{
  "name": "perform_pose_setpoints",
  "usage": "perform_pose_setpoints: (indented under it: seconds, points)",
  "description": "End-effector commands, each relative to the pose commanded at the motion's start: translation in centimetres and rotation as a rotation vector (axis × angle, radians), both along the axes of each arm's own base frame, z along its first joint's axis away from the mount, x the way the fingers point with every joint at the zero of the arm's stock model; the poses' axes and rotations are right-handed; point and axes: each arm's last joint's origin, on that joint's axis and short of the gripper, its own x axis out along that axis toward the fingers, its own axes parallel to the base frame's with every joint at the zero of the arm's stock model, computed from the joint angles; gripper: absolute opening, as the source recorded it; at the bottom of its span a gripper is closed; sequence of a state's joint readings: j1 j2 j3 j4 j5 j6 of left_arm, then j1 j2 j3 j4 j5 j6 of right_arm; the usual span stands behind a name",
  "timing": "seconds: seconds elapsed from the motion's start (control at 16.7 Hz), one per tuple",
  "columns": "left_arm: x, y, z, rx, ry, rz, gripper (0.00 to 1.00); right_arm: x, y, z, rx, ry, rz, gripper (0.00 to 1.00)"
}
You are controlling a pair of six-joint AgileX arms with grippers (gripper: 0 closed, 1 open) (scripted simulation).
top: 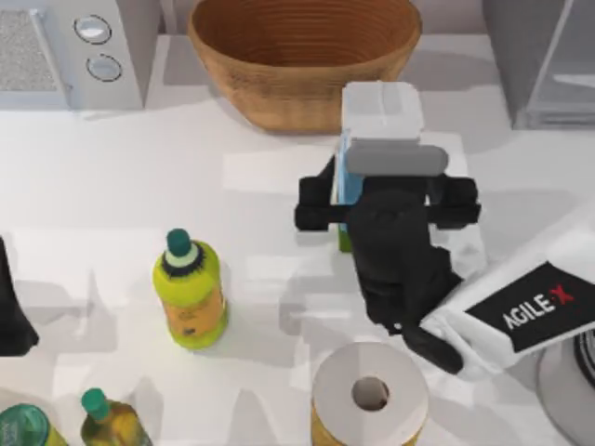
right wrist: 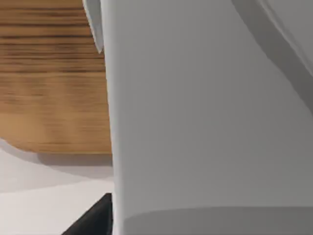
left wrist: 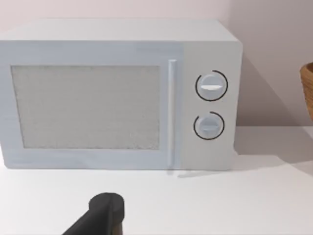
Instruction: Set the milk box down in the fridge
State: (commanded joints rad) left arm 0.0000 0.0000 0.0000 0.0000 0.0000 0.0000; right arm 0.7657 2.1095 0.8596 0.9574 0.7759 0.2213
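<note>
The milk box (top: 381, 110) stands upright at the table's middle right, in front of the basket; its white top, blue side and a bit of green at the foot show. My right gripper (top: 383, 190) reaches in from the right and is open around the milk box, whose pale side (right wrist: 205, 112) looms close in the right wrist view beside one dark fingertip (right wrist: 95, 220). The fridge (top: 544, 65), a grey cabinet, stands at the back right, apart from the box. My left arm (top: 9, 316) is parked at the left edge.
A woven basket (top: 302, 56) sits at the back centre and a light grey microwave (top: 74, 46) at the back left. A yellow-green bottle (top: 191, 293) stands left of centre, a paper roll (top: 370, 395) at the front, and more bottles (top: 107, 418) at the front left.
</note>
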Motion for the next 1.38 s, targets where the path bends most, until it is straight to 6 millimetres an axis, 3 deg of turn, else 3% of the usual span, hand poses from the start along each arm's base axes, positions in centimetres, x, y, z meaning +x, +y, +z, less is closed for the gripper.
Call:
perform_pose_setpoints:
  seconds: [0.18, 0.48, 1.26, 1.38]
  points:
    - [0.0, 0.0, 0.0, 0.0, 0.0, 0.0, 1.0, 1.2, 0.4, -1.1, -0.003, 0.001, 0.001, 1.0]
    - [0.0, 0.0, 0.0, 0.0, 0.0, 0.0, 1.0, 1.2, 0.5, -1.4, -0.005, 0.0, 0.001, 1.0]
    - [0.0, 0.0, 0.0, 0.0, 0.0, 0.0, 1.0, 1.2, 0.5, -1.4, -0.005, 0.0, 0.001, 0.02]
    - [0.0, 0.0, 0.0, 0.0, 0.0, 0.0, 1.0, 1.2, 0.5, -1.4, -0.005, 0.0, 0.001, 0.0]
